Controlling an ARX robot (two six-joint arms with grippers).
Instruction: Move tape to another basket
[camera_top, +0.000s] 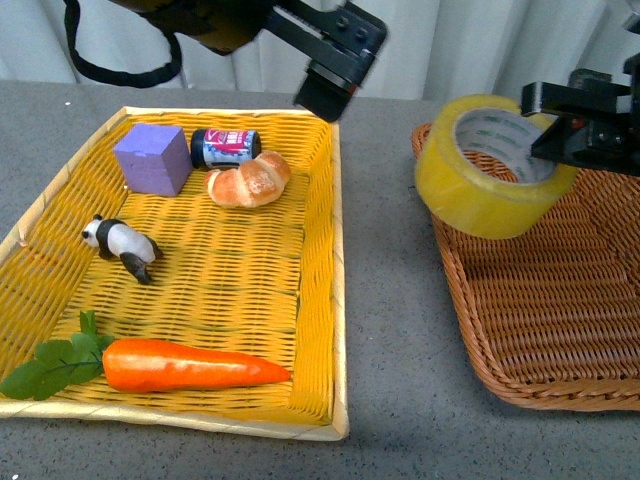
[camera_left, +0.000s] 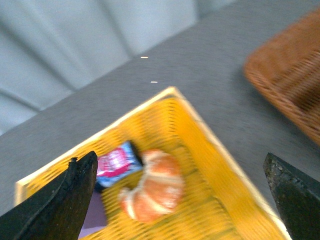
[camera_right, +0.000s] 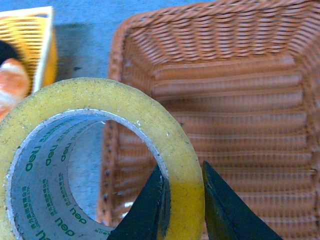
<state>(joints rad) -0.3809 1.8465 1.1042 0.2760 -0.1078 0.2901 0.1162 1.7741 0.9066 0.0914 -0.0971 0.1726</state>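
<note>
The tape (camera_top: 490, 170) is a wide yellowish roll with a white printed core. My right gripper (camera_top: 552, 135) is shut on its wall and holds it in the air over the far-left corner of the brown wicker basket (camera_top: 560, 320). In the right wrist view the two fingers pinch the wall of the tape (camera_right: 100, 150) at the gripper (camera_right: 182, 200), with the basket (camera_right: 235, 90) below. My left gripper (camera_top: 325, 95) is open and empty, high above the far edge of the yellow tray (camera_top: 320, 300). In the left wrist view it (camera_left: 182, 200) hangs over the croissant (camera_left: 152, 187).
The yellow tray holds a purple cube (camera_top: 152, 158), a small can (camera_top: 225, 147), a croissant (camera_top: 248, 180), a toy panda (camera_top: 122, 243) and a carrot (camera_top: 190, 365). The brown basket's floor is bare. Grey table (camera_top: 390, 330) lies between tray and basket.
</note>
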